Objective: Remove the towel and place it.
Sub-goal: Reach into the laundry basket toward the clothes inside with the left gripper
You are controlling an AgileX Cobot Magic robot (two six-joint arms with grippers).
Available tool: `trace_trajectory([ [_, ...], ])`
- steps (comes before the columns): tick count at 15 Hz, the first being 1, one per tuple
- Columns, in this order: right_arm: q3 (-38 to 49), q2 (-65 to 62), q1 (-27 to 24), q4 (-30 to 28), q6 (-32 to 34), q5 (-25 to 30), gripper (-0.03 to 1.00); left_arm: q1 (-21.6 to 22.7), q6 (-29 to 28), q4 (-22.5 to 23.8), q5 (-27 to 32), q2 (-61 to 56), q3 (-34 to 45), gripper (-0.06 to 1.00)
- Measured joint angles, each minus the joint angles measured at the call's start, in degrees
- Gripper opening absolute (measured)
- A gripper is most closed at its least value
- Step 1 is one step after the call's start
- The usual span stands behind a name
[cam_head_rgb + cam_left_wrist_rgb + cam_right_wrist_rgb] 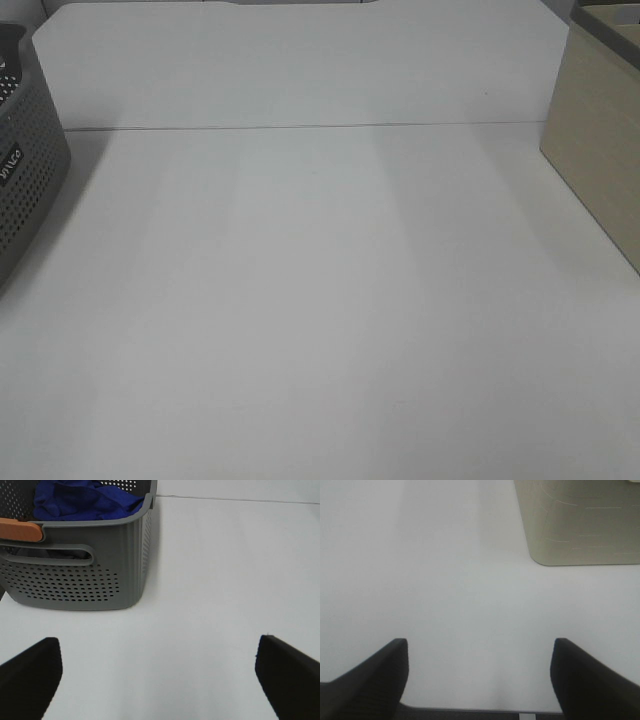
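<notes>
**Towel** (85,500). We find it bunched inside the grey perforated basket (75,580), with blue folds rising to the rim at its near end. Nothing grips it. We judge the removal not yet begun.

**Basket.** It stands upright at the left edge of the white table (320,300), on the left arm's side, so we take the pick to be that arm's. An orange grip (20,531) sits on the near rim, above a handle slot. Besides the towel, something dark shows through that slot, and we cannot tell what it is.

**Beige container** (580,525). It stands at the table's right edge, well apart from the basket. Its inside is hidden from us, so its contents go unlisted.

**Left gripper** (160,672). The fingers are spread wide with nothing between them. It hovers over bare table near the basket, facing the handled wall. We read this as a ready stance for reaching in.

**Right gripper** (480,672). The fingers are likewise parted wide and hold nothing. It hangs over bare table near the beige container.

**Table middle.** No arm shows here in the high view. We judge it a likely spot for laying the towel.
</notes>
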Motion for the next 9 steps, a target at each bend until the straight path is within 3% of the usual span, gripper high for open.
trace_trajectory([
  [9,0.0,0.0,0.0,0.0,0.0,0.0,0.73,0.0,0.0,0.0,0.0,0.0,0.0,0.99],
])
